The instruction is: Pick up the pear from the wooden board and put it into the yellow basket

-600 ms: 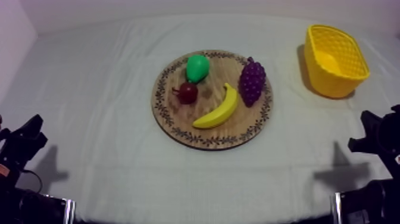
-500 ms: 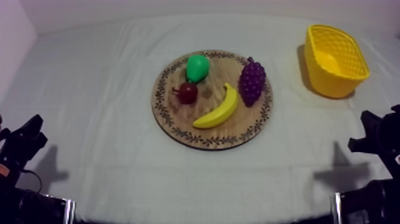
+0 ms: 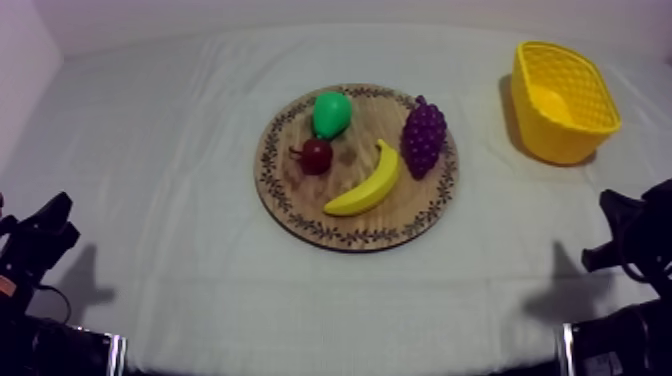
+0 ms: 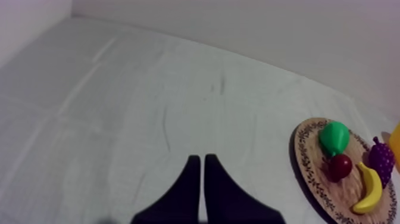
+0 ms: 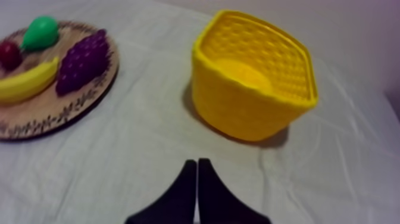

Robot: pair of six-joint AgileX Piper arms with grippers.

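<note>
The pear (image 3: 332,114) is seen lying on the board (image 3: 350,240), at the board's far edge, w/ the small red fruit (image 3: 317,156) just beside it on the nearer side; whether the two touch can't be told. The banana (image 3: 368,183) is laid slantwise across the board's near half, and the grapes (image 3: 424,136) sit at the board's edge on the basket side. The basket (image 3: 560,145) is set upright on the surface (image 3: 180,150), well apart from the board and a bit farther back, mouth upward, so fruit can be dropped in from above; nothing is made out inside it. The left gripper (image 4: 199,159) is closed to a narrow wedge w/ nothing held, pointed over bare surface well short of the board. The right gripper (image 5: 197,162) is likewise closed and empty, aimed at the surface between board and basket, nearer the basket. Both are held well above the surface at its left and right sides, well apart from the board, prob. a rest pose that leaves the fruit unobstructed. The task is judged not yet begun: pear untouched. The right gripper is prob. better placed, since the basket lies on its side of the board, but it would have to be opened first. W/ the red fruit so close, a grasp from the pear's free sides is advised, else the neighbour may be nudged.
</note>
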